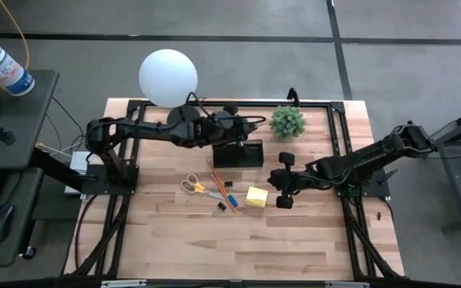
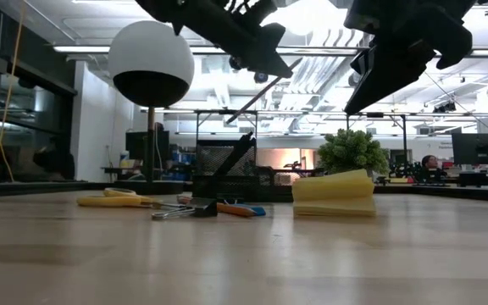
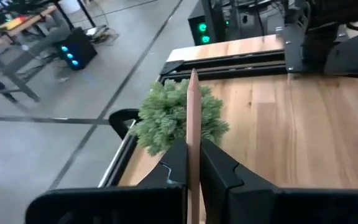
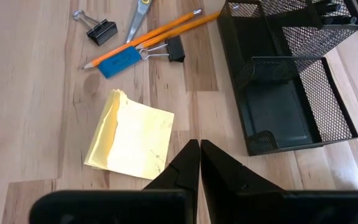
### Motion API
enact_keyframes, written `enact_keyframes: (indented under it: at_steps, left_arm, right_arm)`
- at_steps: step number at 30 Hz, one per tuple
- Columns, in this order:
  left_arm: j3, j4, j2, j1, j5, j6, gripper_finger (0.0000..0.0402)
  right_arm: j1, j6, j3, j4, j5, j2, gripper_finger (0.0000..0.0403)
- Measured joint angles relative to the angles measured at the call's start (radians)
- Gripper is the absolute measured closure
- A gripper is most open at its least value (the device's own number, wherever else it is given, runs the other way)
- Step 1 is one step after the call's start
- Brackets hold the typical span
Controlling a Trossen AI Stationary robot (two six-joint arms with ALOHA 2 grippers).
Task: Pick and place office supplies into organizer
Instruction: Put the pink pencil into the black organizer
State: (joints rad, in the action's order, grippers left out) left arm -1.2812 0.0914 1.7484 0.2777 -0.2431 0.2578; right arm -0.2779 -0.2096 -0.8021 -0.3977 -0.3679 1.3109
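Above the wooden table (image 1: 294, 240), the left gripper (image 3: 193, 163) hovers over the black mesh organizer (image 1: 238, 153), its fingers clamped on a slanted pencil (image 3: 192, 118) in front of the green plant (image 1: 287, 122). Below lie yellow-handled scissors (image 1: 192, 186), two orange pencils (image 4: 157, 34), a blue eraser (image 4: 119, 60) and binder clips (image 4: 101, 30). The right gripper (image 4: 199, 157) hangs closed and empty just beside the yellow sticky-note pad (image 4: 132, 137).

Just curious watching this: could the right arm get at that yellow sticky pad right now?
Probably yes. The right tool hangs shut and empty just above the sticky pad, with nothing between them; it would need to open first.
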Motion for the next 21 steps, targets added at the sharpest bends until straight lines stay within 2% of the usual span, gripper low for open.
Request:
enact_keyframes:
  at_steps: [7,21]
  left_arm:
    - [0.013,0.003,0.007,0.006,0.06,0.013,0.04]
    - [0.31,0.445,0.003,0.061,0.073,-0.017,0.0398]
  right_arm:
    - [0.0,0.0,0.0,0.006,0.0,0.0,0.0391]
    - [0.001,-0.002,0.0,0.013,0.0,0.0,0.0391]
